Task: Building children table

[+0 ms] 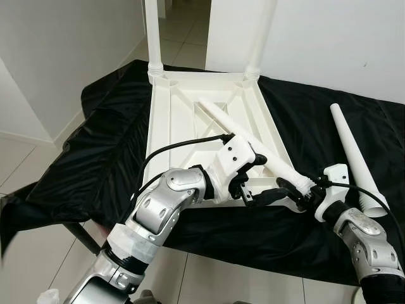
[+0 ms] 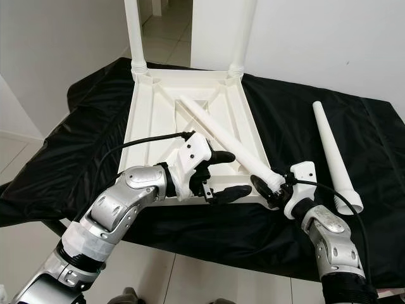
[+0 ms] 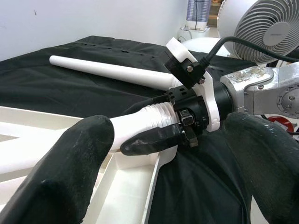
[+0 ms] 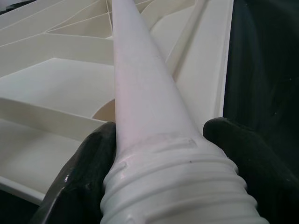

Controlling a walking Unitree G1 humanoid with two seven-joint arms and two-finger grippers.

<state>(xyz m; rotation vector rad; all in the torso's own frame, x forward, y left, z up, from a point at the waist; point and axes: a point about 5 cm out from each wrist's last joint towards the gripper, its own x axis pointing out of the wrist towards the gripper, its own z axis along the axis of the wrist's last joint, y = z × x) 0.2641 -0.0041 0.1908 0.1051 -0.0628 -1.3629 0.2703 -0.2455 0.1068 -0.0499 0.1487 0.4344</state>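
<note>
White plastic tabletop (image 1: 183, 120), your landmark, lies upside down on a counter (image 1: 304, 234) draped in black sheeting (image 2: 88, 158), ribbed underside up. At its far edge two legs (image 1: 154, 38) already stand upright in the corner sockets.

A third white leg (image 2: 224, 136) lies slantwise across the tabletop's underside, its narrow tip near the middle and its threaded thick end (image 2: 273, 182) at the tabletop's near right corner. Your right hand (image 4: 159, 154) is clamped on this leg just above the threads; in the right wrist view one black finger (image 4: 88, 163) presses each side of the tapered shaft. From the head camera you see the same hand (image 1: 302, 192) at that near right corner.

Your left hand (image 2: 223, 177) hovers over the tabletop's near edge, just left of the threaded end. Its two black fingers (image 3: 70, 172) stand apart, holding nothing; in the left wrist view they frame the leg's threaded end and the right hand beyond it.

A fourth leg (image 1: 354, 155) lies loose on the sheeting, well to the right of the tabletop, wide end toward you.

Beyond the counter, on the side away from the tabletop's right edge, the left wrist view shows a white fan (image 3: 266, 28).
</note>
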